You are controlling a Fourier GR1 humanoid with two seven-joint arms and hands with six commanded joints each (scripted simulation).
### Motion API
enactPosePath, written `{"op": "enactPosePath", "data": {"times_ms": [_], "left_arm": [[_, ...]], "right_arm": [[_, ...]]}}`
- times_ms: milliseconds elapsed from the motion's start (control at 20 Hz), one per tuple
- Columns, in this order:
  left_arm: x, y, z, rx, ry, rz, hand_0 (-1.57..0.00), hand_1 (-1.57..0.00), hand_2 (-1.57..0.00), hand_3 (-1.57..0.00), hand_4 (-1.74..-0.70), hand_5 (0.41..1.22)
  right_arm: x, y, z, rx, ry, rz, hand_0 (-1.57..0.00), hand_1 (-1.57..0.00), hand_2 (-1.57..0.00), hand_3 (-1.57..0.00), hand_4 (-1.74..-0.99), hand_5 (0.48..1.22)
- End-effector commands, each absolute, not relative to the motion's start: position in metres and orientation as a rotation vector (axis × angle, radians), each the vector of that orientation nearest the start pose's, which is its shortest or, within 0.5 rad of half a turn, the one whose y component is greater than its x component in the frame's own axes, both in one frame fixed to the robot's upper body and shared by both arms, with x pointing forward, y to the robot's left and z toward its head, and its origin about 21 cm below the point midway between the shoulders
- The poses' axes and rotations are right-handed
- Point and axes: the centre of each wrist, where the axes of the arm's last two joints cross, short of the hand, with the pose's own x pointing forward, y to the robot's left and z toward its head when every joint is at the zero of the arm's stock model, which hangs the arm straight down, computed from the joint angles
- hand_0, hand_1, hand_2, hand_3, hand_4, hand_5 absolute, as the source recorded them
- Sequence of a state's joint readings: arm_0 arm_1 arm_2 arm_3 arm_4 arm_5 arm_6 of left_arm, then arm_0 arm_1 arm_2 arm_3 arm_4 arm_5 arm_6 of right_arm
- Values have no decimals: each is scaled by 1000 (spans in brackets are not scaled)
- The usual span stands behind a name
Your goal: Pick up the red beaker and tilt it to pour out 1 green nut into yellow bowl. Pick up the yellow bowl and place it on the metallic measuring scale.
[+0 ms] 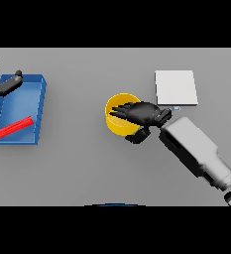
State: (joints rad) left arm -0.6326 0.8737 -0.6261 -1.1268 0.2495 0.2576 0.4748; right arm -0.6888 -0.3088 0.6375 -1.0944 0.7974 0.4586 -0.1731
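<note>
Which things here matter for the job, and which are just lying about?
For the job:
- yellow bowl, under the right hand
- red beaker, lying in the blue tray
- metallic scale, beyond the bowl to the right
- left hand, over the tray's far left corner

Lying about:
- nothing apart from the tray

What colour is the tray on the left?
Blue, seen in the head view: the tray holds a red piece.

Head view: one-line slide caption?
Right hand reaches over round yellow bowl beside flat white scale; left hand over blue tray.
</note>
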Motion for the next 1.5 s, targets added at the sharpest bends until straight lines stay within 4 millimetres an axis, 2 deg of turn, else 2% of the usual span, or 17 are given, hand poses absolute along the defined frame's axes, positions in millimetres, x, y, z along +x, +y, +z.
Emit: {"op": "enactPosePath", "data": {"times_ms": [0,100,150,200,250,350,400,450,500,600,850,1000,1150,1300,1350,1450], "left_arm": [[359,327,113,736,-1086,-528,1,1,1,1,-793,729],[358,328,109,733,-1080,-541,1,1,1,1,-792,725],[359,328,109,729,-1080,-537,1,1,1,1,-792,723],[360,328,112,732,-1083,-538,1,1,1,1,-793,722],[357,331,113,733,-1087,-536,1,1,1,1,-793,723],[356,331,113,733,-1088,-540,1,1,1,1,-796,726],[358,330,116,737,-1081,-527,1,1,1,1,-800,727],[357,330,115,735,-1085,-530,1,1,1,1,-799,728],[356,331,113,735,-1090,-530,1,1,1,1,-799,727],[356,328,115,730,-1089,-527,1,1,1,1,-800,726],[357,324,116,719,-1101,-532,1,1,1,1,-805,725],[354,328,117,730,-1091,-532,1,1,1,1,-801,724],[353,328,115,733,-1099,-544,1,1,1,1,-798,721],[356,329,122,737,-1091,-537,1,1,1,1,-799,720],[354,327,118,726,-1090,-540,1,1,1,1,-800,722],[355,329,119,730,-1085,-524,1,1,1,1,-806,723]], "right_arm": [[358,-129,47,-265,-1248,1991,1,1,-4,-11,-1308,729],[357,-124,46,-275,-1222,1996,-16,-40,-68,-94,-1339,784],[358,-125,44,-287,-1212,2015,-93,-107,-133,-160,-1362,820],[357,-124,43,-285,-1209,2029,-258,-236,-233,-249,-1387,900],[359,-124,45,-274,-1212,2036,-508,-437,-388,-359,-1425,964],[358,-124,46,-266,-1179,2038,-891,-846,-814,-594,-1534,1057],[359,-124,48,-255,-1162,2043,-1027,-991,-965,-691,-1571,1090],[360,-127,49,-234,-1150,2053,-1136,-1107,-1086,-867,-1604,1116],[359,-128,49,-230,-1149,2058,-1223,-1200,-1183,-932,-1628,1137],[359,-130,50,-216,-1155,2046,-1348,-1333,-1283,-1092,-1667,1167],[357,-132,60,-232,-1149,2035,-1498,-1493,-1453,-1181,-1717,1203],[359,-137,76,-228,-1192,2021,-1534,-1531,-1490,-1192,-1729,1212],[359,-139,101,-268,-1211,2029,-1552,-1551,-1506,-1377,-1731,1216],[360,-141,126,-346,-1214,2009,-1561,-1561,-1538,-1335,-1726,1219],[362,-146,133,-372,-1219,2005,-1563,-1563,-1544,-1308,-1724,1219],[360,-151,138,-394,-1207,1977,-1566,-1566,-1554,-1262,-1721,1219]]}}
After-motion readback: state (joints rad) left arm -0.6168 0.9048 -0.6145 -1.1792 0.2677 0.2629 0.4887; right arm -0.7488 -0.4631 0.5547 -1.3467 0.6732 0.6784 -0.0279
